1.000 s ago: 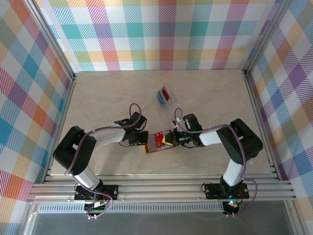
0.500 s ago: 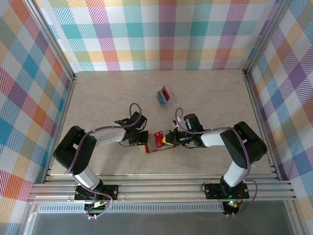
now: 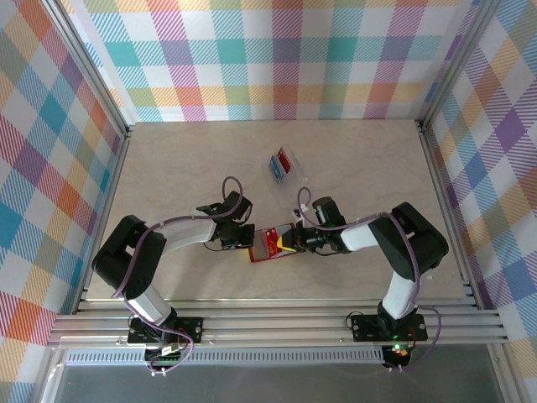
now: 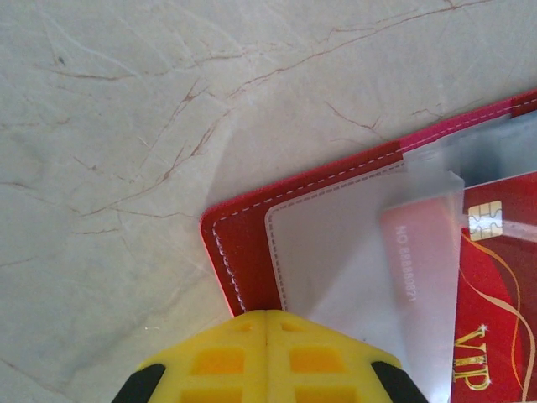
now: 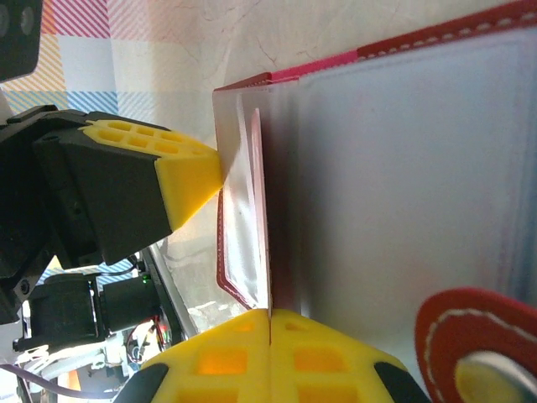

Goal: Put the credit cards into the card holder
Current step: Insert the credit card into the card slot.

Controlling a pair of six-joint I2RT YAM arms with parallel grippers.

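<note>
The card holder (image 3: 270,244) is a red wallet lying open on the table between both arms, its pale clear slots (image 4: 352,252) facing up. My left gripper (image 3: 249,239) is shut, and its yellow tip (image 4: 267,317) presses on the wallet's left edge (image 4: 239,260). My right gripper (image 3: 291,242) is shut on a red credit card (image 5: 262,218), seen edge-on in the right wrist view. That card, marked VIP with a gold chip (image 4: 495,277), sits partly under a clear slot. The wallet's snap tab (image 5: 478,353) shows to the right of my right fingers.
A clear plastic case (image 3: 284,164) holding a blue card (image 3: 275,170) and a red card (image 3: 286,159) lies on the table behind the wallet. Metal frame rails (image 3: 277,323) run along the near edge, and checked walls surround the table.
My right gripper has edged slightly left toward the wallet with the card, and its arm's elbow has shifted. The left arm has stayed in place.
</note>
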